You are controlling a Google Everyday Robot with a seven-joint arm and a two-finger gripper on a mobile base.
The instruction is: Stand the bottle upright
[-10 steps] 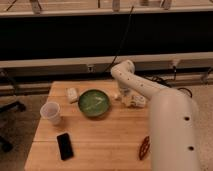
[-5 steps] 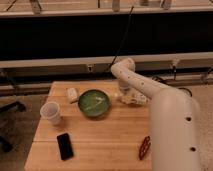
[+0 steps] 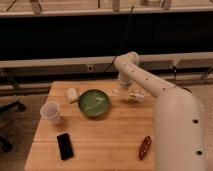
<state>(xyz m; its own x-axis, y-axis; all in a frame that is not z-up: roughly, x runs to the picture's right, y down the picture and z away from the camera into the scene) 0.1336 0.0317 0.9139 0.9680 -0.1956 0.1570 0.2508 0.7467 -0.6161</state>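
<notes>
Small pale bottle (image 3: 136, 95) at end effector (image 3: 131, 94)

A green bowl (image 3: 94, 103) is seen at the middle of the wooden table (image 3: 110, 145), with a white cup (image 3: 51, 113) and a black phone (image 3: 65, 146) to its left, a whitish block (image 3: 73, 94) just left of it and a reddish-brown object (image 3: 145, 147) near the right edge. The gripper (image 3: 134, 95) is held closed low over the table, just right of the bowl. The bottle (image 3: 116, 92) is made out only as a pale shape beside it, and whether it is gripped cannot be told.
</notes>
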